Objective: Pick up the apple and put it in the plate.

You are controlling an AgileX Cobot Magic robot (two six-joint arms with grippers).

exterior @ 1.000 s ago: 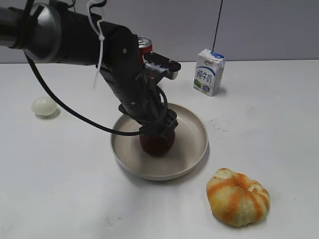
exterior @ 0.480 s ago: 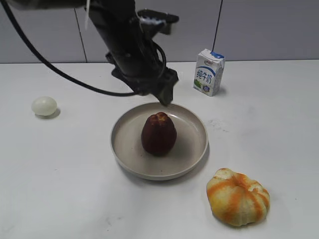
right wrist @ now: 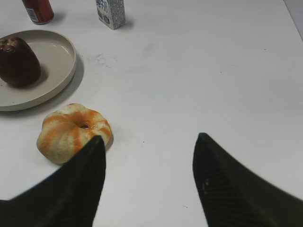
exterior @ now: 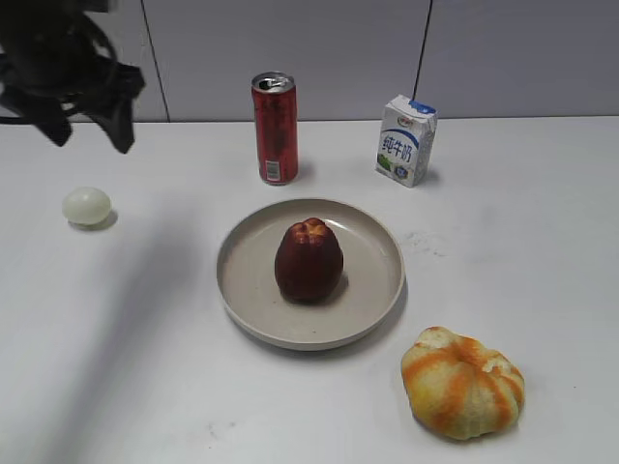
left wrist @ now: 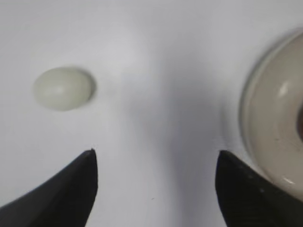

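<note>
The left gripper (exterior: 89,121) hung high over the far left part of the table (exterior: 542,242), dark and a bit blurry. From its own camera, its two black fingers (left wrist: 71,189) stood wide apart with nothing between them. Under it, near the left edge, lay a small pale ball (exterior: 86,206), alone on the white top.

In the middle of the table sat the plate (exterior: 377,290). The apple (exterior: 309,259) stood upright in the middle of the plate, dark red with a bumpy yellow top. No gripper was touching it.

Behind the plate, near the far edge, stood a red can (exterior: 276,128). To the right of the can stood a small milk carton (exterior: 405,140).

Closer to the front edge, just right of the plate, lay an orange and yellow bread roll. The right gripper (right wrist: 149,144) was seen only from its own camera. It pointed down at the bare table beside the bread roll, its fingers spread wide and empty.
</note>
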